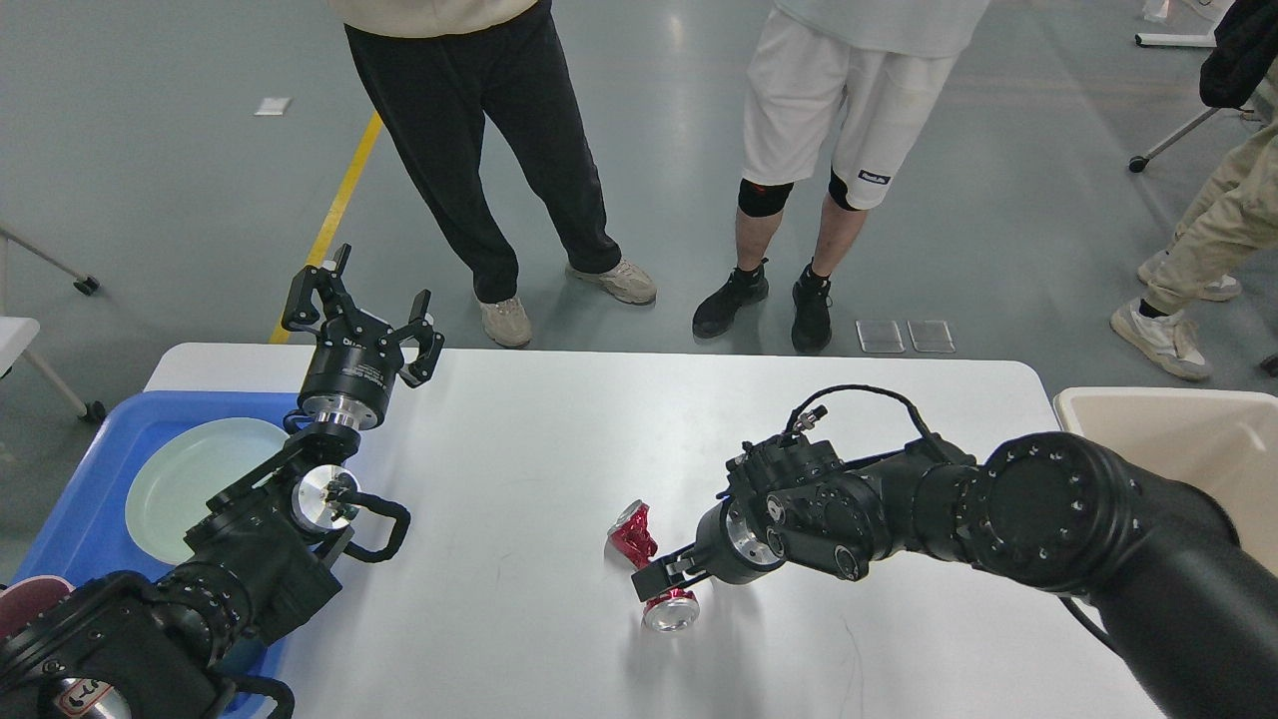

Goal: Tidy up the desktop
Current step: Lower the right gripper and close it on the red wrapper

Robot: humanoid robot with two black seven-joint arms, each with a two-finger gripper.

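Observation:
The white desktop (539,419) fills the lower part of the head view. A crushed red can (639,544) with silver ends lies near its middle. My right gripper (651,579) comes in from the right and its fingers are open at the can's crumpled waist, low over the tabletop. My left gripper (371,300) is open and empty, pointing up above the desktop's far left edge, beside the blue tray (90,499).
The blue tray holds a pale green plate (190,479); a dark red rim (30,599) shows at its near corner. A beige bin (1178,419) stands off the right end. Two people (799,150) stand just beyond the far edge.

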